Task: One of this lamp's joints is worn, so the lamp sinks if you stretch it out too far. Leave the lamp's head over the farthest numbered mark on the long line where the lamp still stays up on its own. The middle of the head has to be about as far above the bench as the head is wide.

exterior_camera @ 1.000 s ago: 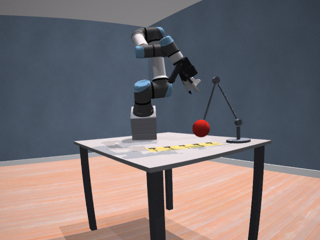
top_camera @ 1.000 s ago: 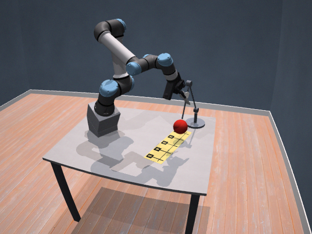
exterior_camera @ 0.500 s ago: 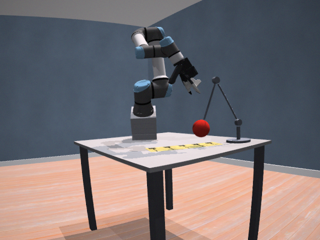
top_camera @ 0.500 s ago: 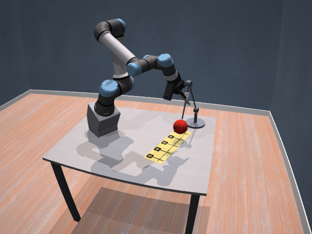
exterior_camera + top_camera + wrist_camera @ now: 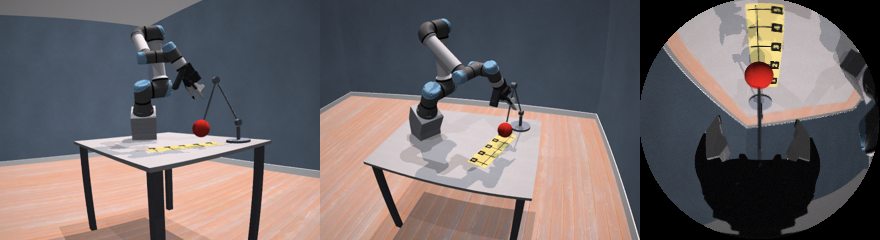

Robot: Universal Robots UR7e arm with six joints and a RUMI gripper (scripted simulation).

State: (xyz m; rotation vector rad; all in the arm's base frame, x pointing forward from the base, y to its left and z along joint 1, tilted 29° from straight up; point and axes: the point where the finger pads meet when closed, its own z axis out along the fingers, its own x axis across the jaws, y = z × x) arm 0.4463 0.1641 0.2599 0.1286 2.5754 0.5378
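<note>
The lamp's red ball head (image 5: 505,129) (image 5: 201,128) (image 5: 759,75) hangs clear of the bench near the lamp-base end of the yellow numbered strip (image 5: 483,158) (image 5: 765,37). Exactly which mark lies under it is unclear. The lamp's elbow (image 5: 513,85) (image 5: 215,80) is high, with its two thin arms folded in a steep upside-down V. Its round grey base (image 5: 526,126) (image 5: 232,140) stands just past the strip's end. My gripper (image 5: 198,97) (image 5: 758,117) is open and empty, above the head and on the robot's side of the lamp's elbow. Contact is not visible.
The robot's grey pedestal (image 5: 425,129) (image 5: 143,127) stands at the opposite side of the table (image 5: 387,149) (image 5: 165,161). The lamp base is near the table's far right edge in the top view. Arm and lamp shadows fall across the table and strip.
</note>
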